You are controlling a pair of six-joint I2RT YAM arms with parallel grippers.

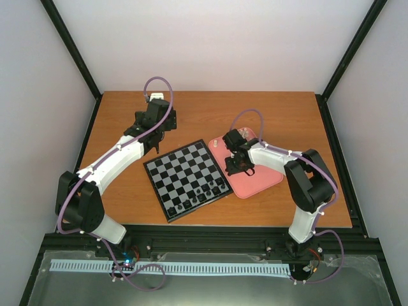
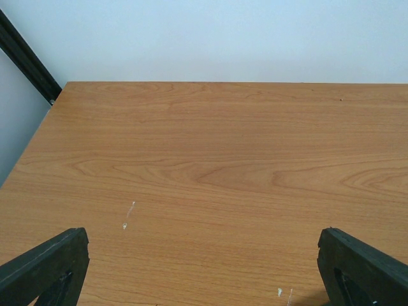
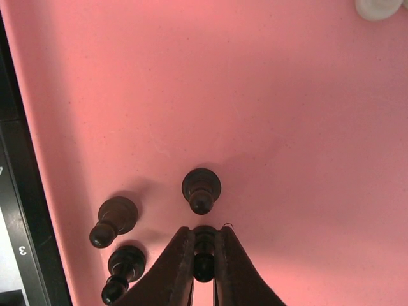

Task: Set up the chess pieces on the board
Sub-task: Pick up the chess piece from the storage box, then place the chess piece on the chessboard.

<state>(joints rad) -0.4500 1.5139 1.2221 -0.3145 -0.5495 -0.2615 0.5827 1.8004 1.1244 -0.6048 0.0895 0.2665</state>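
The board lies at the table's middle, with several black chess pieces along its near right edge. My right gripper hangs over the pink tray. In the right wrist view this gripper is shut on a black pawn standing on the tray. Three more black pawns stand close by. A cream-white piece shows at the top right corner. My left gripper is open beyond the board's far left corner, over bare wood, its fingers wide apart.
The board's black border runs along the tray's left side in the right wrist view. Black frame posts stand at the table's back corners. White walls close in the back and sides.
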